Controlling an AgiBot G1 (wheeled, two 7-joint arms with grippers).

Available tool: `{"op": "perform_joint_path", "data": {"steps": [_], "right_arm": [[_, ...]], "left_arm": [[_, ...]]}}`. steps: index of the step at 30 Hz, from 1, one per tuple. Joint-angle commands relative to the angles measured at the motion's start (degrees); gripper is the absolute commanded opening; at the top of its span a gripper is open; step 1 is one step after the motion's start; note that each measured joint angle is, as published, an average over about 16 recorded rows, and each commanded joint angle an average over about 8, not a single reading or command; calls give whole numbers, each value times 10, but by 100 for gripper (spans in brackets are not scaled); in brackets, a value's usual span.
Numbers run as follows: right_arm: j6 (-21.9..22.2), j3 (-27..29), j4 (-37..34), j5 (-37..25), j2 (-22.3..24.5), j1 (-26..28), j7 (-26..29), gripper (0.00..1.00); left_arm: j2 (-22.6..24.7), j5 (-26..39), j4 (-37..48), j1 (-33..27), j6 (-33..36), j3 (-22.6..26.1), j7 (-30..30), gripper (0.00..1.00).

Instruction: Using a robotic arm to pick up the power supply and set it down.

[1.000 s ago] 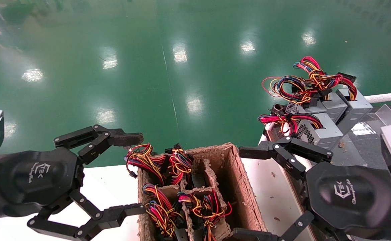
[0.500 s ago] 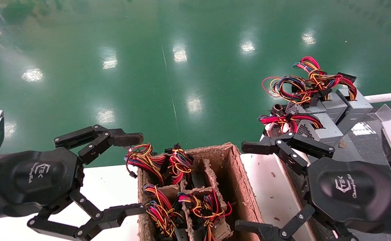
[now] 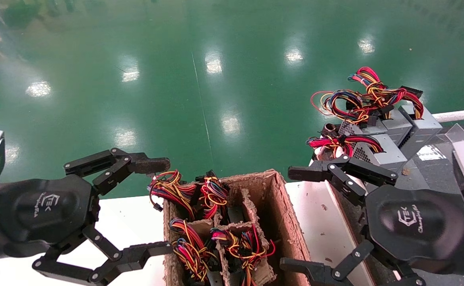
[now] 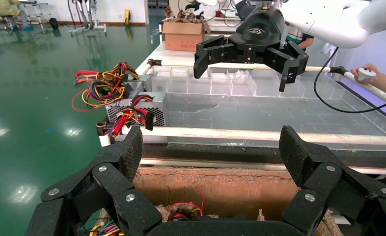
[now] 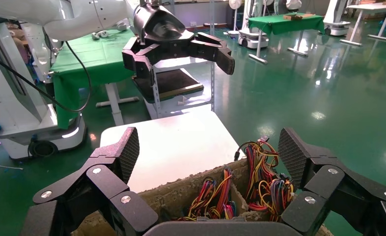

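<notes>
The power supply (image 3: 381,157) is a small grey box with a honeycomb vent and a bundle of mainly red wires (image 3: 337,142). It lies on a dark surface at the right, and the left wrist view also shows the power supply (image 4: 154,104). My right gripper (image 3: 285,218) is open and holds nothing. Its upper finger (image 3: 315,172) hangs just in front of the red wires without touching them. My left gripper (image 3: 169,205) hovers open and holding nothing at the left end of a cardboard box (image 3: 281,198).
The divided cardboard box on the white table (image 3: 128,214) holds several more wire bundles (image 3: 192,246). Three more grey boxes (image 3: 402,123) with mixed-colour wire loops stand behind the power supply. Clear dividers (image 3: 462,135) lie at the far right. Beyond is green floor.
The right gripper has shifted slightly forward toward the power supply, still open. The left gripper has not moved.
</notes>
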Motion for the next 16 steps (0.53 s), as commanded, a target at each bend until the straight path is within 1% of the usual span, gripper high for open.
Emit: {"op": "perform_joint_path", "data": {"steps": [1, 16], "right_arm": [[0, 0, 0, 0, 0, 0, 0, 100], [1, 0, -1, -1, 0, 1, -1, 100]], "left_arm": [[0, 0, 0, 0, 0, 0, 0, 100], [0, 0, 0, 0, 0, 0, 0, 100]]}}
